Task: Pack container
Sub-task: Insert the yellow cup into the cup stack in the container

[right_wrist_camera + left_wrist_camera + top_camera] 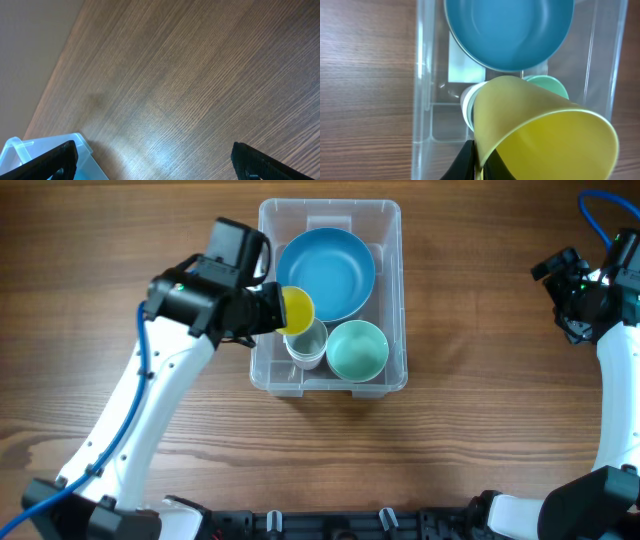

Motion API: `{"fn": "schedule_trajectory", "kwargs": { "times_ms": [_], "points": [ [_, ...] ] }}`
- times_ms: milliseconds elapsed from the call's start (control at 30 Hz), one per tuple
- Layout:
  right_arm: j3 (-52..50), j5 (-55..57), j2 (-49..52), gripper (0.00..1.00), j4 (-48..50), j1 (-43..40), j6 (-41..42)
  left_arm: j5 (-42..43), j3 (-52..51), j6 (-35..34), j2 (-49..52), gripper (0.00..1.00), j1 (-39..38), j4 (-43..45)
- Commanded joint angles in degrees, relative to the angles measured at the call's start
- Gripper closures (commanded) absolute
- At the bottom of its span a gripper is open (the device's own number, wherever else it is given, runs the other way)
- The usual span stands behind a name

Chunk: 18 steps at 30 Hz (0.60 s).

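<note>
The clear plastic container point(392, 225) stands mid-table and holds a large blue bowl point(326, 275), a mint green bowl point(357, 350) and a white cup point(306, 348). My left gripper point(268, 310) is shut on the rim of a yellow cup point(297, 309), tilted over the container's left side just above the white cup. In the left wrist view the black fingers point(479, 167) pinch the yellow cup's wall point(530, 125), with the blue bowl point(507, 30) and white cup point(466, 102) behind it. My right gripper point(155, 160) is open and empty, far right above bare table.
The wooden table point(480, 460) surrounds the container. A corner of the container point(30, 150) shows at the lower left of the right wrist view. The right arm point(590, 290) stays by the table's right edge.
</note>
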Motion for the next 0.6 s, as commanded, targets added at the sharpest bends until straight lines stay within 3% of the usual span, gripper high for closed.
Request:
{"fn": "schedule_trajectory", "kwargs": {
  "times_ms": [0, 67, 200, 233, 433, 567],
  "points": [
    [0.3, -0.5, 0.4, 0.00, 0.0, 0.1, 0.6, 0.5, 0.1, -0.4, 3.4, 0.92, -1.1, -0.1],
    [0.3, -0.5, 0.4, 0.01, 0.0, 0.1, 0.6, 0.5, 0.1, -0.4, 5.2, 0.85, -1.1, -0.1],
    [0.3, -0.5, 0.4, 0.00, 0.0, 0.1, 0.6, 2.0, 0.2, -0.4, 7.1, 0.44, -1.0, 0.2],
    [0.3, -0.5, 0.4, 0.00, 0.0, 0.1, 0.6, 2.0, 0.9, -0.4, 6.5, 0.00, -0.4, 0.2],
    [0.3, -0.5, 0.4, 0.00, 0.0, 0.1, 0.6, -1.9, 5.7, -0.3, -1.3, 0.00, 8.8, -1.4],
    [0.3, -0.5, 0.4, 0.00, 0.0, 0.1, 0.6, 1.3, 5.7, -0.4, -5.9, 0.00, 14.7, -1.4]
  ]
}}
